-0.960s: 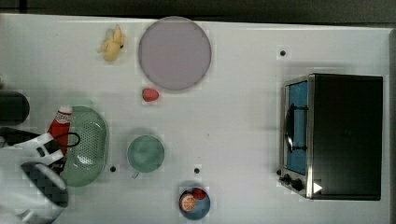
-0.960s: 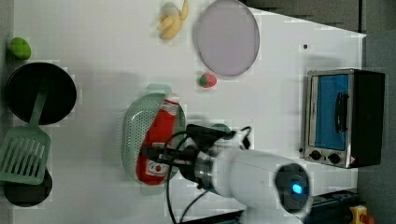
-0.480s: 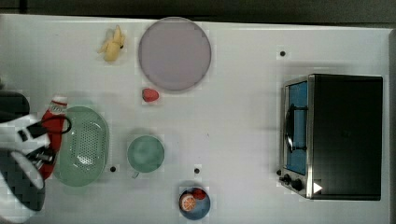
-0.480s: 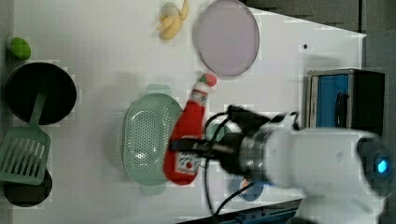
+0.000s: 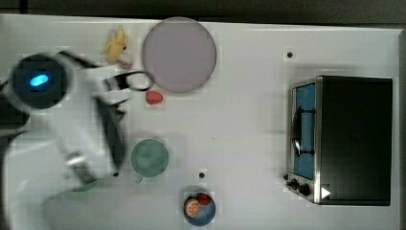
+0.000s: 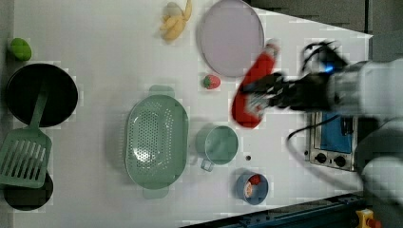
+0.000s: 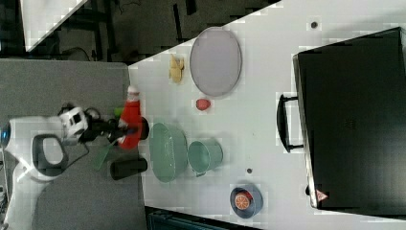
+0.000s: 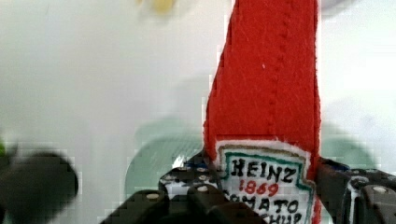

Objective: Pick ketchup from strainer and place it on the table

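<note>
The ketchup [image 6: 251, 92] is a red bottle with a white cap, held in the air by my gripper [image 6: 256, 93], which is shut on its lower body. In the left view it hangs to the right of the strainer [image 6: 157, 140], over the table [image 6: 119, 57] below the grey plate. The pale green strainer lies empty. In the wrist view the ketchup [image 8: 266, 93] stands between my dark fingers [image 8: 187, 184], its label facing the camera. In the right view the ketchup [image 7: 130, 122] is left of the strainer [image 7: 167, 151].
A grey plate [image 6: 231, 37], a small red fruit [image 6: 211, 81] and a banana [image 6: 175, 21] lie behind. A green cup [image 6: 217, 144] stands beside the strainer, a blue bowl [image 6: 252, 187] nearer the front. A toaster oven [image 5: 344, 139], black pan [image 6: 38, 95] and green spatula [image 6: 23, 156] flank the scene.
The ketchup has been lifted out of the strainer and carried to the left view's right, tilting as it goes. The strainer is now empty and the arm has swung with the ketchup.
</note>
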Robot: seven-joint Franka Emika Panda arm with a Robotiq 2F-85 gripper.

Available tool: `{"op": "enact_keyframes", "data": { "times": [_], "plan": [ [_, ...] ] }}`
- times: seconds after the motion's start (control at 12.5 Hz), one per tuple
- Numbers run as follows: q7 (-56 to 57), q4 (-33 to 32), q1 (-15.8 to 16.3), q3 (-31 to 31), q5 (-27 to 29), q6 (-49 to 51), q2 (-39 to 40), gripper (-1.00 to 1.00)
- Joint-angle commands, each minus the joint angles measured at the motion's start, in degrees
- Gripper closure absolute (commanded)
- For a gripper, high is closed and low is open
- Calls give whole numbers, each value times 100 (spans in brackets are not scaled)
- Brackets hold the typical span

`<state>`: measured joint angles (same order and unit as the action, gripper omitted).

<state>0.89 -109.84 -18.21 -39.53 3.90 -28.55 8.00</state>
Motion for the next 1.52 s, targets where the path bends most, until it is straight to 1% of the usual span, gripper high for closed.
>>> {"op": "enact_keyframes", "data": {
  "times": [0.08, 0.32, 0.64, 0.96, 1.28, 1.44, 1.52],
  "plan": [
    [772, 149, -343, 709, -38, 73, -105, -21],
    [831, 66, -381, 1398, -40, 98, -104, -21],
    [921, -493, -395, 1967, -40, 72, -102, -21],
    [921, -1307, -397, 2105, -40, -160, -54, -21],
    [921, -2088, -392, 2113, -143, -1523, 300, -21],
    [921, -2219, -394, 2143, -283, -1939, 617, -21],
    [921, -2217, -394, 2147, -358, -2070, 792, -27]
  ]
}}
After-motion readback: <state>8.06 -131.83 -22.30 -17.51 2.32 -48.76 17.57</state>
